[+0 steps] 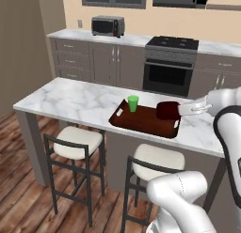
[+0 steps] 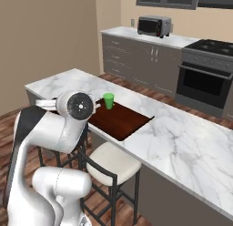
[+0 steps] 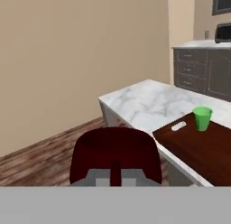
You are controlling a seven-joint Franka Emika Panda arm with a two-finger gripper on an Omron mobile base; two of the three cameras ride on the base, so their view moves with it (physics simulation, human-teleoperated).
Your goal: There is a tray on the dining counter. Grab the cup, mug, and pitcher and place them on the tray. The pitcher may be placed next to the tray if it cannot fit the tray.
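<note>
My gripper (image 1: 182, 109) is shut on the small handle of the dark maroon mug (image 1: 167, 110) and holds it at the right end of the reddish-brown tray (image 1: 141, 123). In the hand view the mug (image 3: 115, 151) sits close in front of my gripper (image 3: 116, 177). The green cup (image 1: 133, 103) stands upright on the tray's far left part, well apart from the mug. It also shows as the cup (image 2: 108, 100) and the cup (image 3: 202, 118) on the tray (image 2: 122, 124) (image 3: 198, 148). The tray lies on the marble dining counter (image 1: 70, 100). The pitcher is out of view.
Two cushioned stools (image 1: 77, 142) (image 1: 157, 161) stand in front of the counter. Behind it are grey cabinets, a toaster oven (image 1: 108, 26) and a black stove (image 1: 170, 63). Bare marble stretches left of the tray and right of the tray (image 2: 182, 143).
</note>
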